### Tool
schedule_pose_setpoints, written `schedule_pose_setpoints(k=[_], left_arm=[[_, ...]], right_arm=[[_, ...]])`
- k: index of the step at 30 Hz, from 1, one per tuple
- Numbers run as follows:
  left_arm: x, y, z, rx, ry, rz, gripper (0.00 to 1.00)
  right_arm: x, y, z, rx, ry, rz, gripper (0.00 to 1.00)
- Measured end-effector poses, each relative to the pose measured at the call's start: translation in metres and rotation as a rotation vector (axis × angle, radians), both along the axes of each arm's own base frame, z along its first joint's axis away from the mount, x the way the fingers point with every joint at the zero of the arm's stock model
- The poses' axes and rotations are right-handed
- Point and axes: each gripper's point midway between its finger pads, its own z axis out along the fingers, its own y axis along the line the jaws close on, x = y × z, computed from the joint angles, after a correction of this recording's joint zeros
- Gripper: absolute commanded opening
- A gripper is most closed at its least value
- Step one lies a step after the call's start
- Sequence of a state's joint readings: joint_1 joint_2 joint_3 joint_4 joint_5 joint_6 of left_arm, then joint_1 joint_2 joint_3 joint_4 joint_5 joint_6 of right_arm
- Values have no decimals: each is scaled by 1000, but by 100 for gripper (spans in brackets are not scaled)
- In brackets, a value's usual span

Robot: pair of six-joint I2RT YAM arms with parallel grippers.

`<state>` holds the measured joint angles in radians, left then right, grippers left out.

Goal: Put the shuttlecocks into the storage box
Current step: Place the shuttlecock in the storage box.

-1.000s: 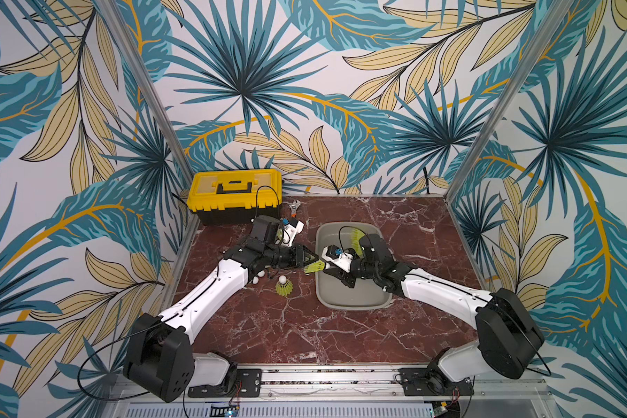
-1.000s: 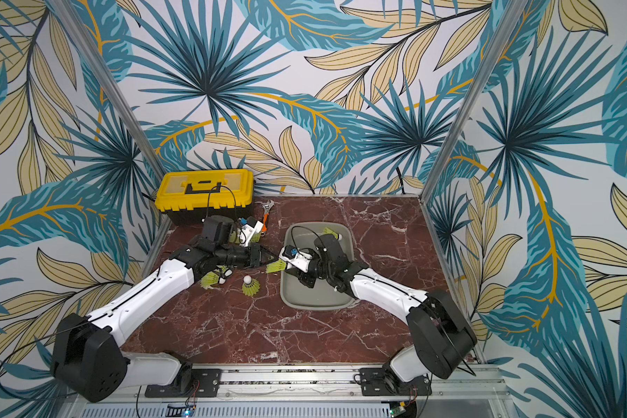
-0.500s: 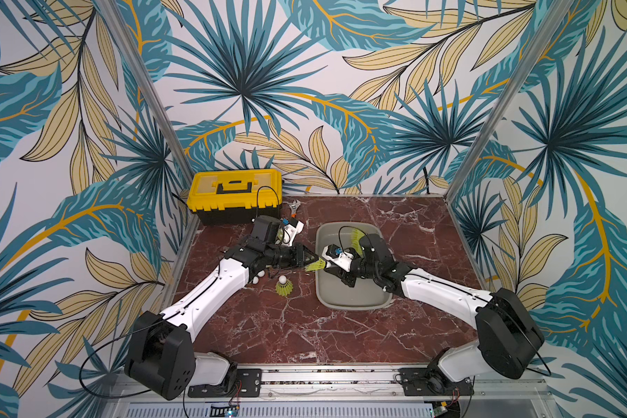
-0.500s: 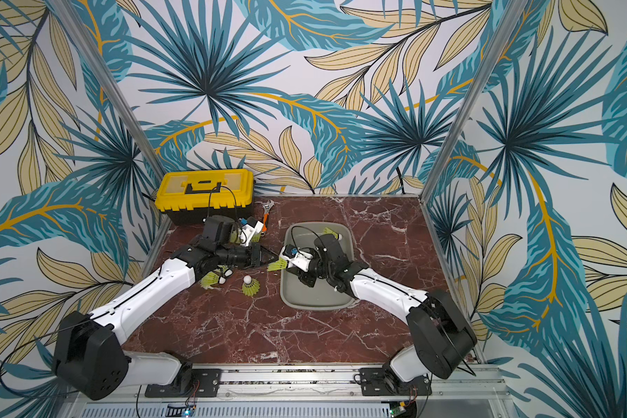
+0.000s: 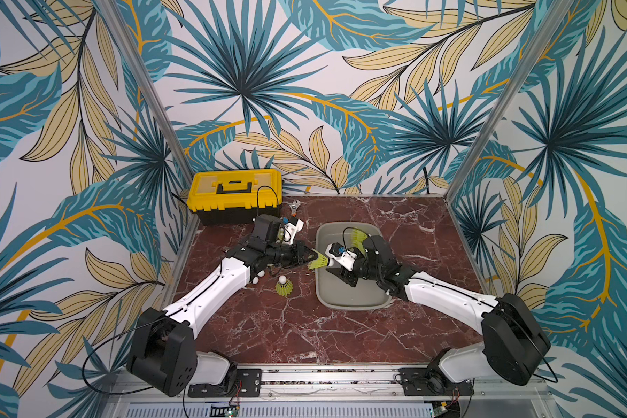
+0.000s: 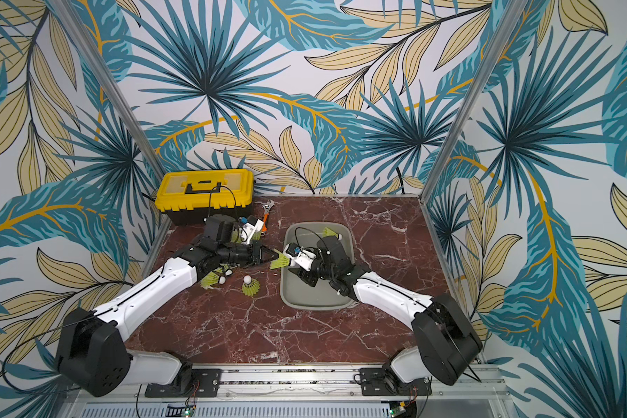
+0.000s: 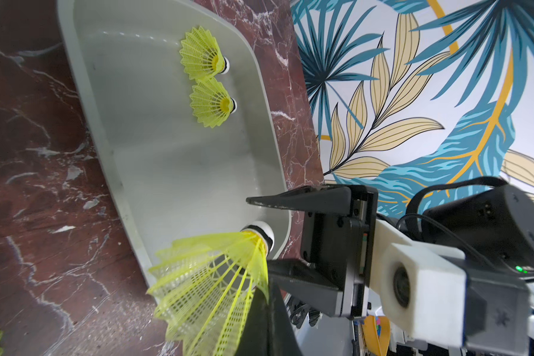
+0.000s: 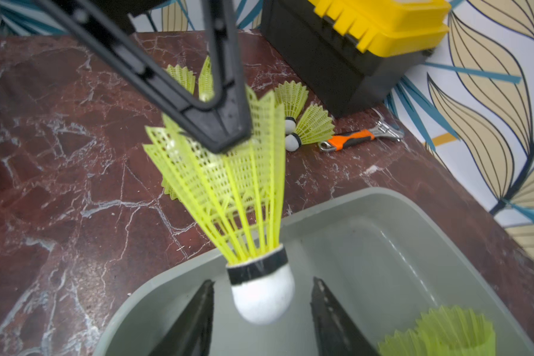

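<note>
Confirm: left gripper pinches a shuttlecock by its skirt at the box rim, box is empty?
Not empty: two shuttlecocks lie in the box, per the left wrist view. Left gripper does pinch a third shuttlecock by its skirt at the rim.

We find the toolbox (image 5: 234,191) at ten o'clock from the tub (image 5: 341,297), the wrench (image 6: 266,212) at the toolbox's three o'clock. Two shuttlecocks (image 7: 202,57) lie in the tub's twelve o'clock end, a held shuttlecock (image 5: 318,261) crosses its nine o'clock rim, a loose shuttlecock (image 5: 284,286) lies just beyond.

at least eight shuttlecocks (image 7: 204,54): two inside the one storage box (image 7: 167,172), one over its left edge, five or more on the table (image 5: 304,325) toward its far left corner. one toolbox (image 5: 232,188), one wrench (image 8: 352,140).
</note>
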<state>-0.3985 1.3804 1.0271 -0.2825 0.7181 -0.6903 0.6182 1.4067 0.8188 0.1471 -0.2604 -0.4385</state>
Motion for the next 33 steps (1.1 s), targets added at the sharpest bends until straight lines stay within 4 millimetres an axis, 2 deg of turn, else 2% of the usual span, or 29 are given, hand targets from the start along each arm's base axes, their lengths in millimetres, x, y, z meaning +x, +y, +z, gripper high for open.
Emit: schedule_pose_setpoints(k=[4,8,11,17,22,26,33], left_arm=[[6,-4,7,-38,-16,22,0],[14,-10,15,-71,-43,43,0],[19,-18,13,-84,-43,51,0],[26,-40,-8,-84,-3,52,0],[26,-64,-33,-79,47,34,0],[26,-82,-57,-62,86,26,0],[28,-111,-78,-64,112,17,0]], right_arm=[[-3,-21,12,29,-45,-103,68],[-15,-48,26,69,-90,-200,68],[-26,-66,40,115,-127,-259,68],[-44,-101,74,248,-196,-386,69],[-53,-127,93,330,-240,-490,70],[-58,-141,99,344,-255,-542,70],[-63,-153,97,333,-254,-586,70]])
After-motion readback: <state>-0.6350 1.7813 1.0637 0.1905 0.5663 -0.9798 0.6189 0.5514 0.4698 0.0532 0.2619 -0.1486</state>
